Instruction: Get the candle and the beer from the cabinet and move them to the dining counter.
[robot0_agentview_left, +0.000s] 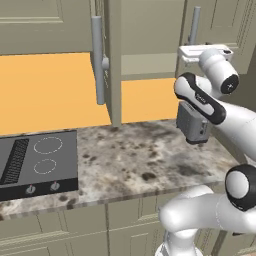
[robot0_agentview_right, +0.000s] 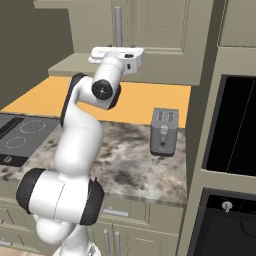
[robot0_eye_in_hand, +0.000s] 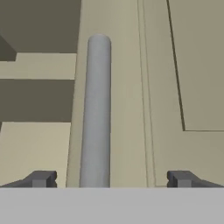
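Up close, rounded grey metal handle (robot0_eye_in_hand: 97, 113), panelled cabinet (robot0_eye_in_hand: 192, 65) door

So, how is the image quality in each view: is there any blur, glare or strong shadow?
Left base view: sharp, flat even light, soft shadow under the toaster on the granite. Right base view: same flat render, no glare, the oven glass plain black without reflection. Hand view: the bar handle looms large and slightly soft-edged between the open tool tips, smoothly shaded, no highlights.
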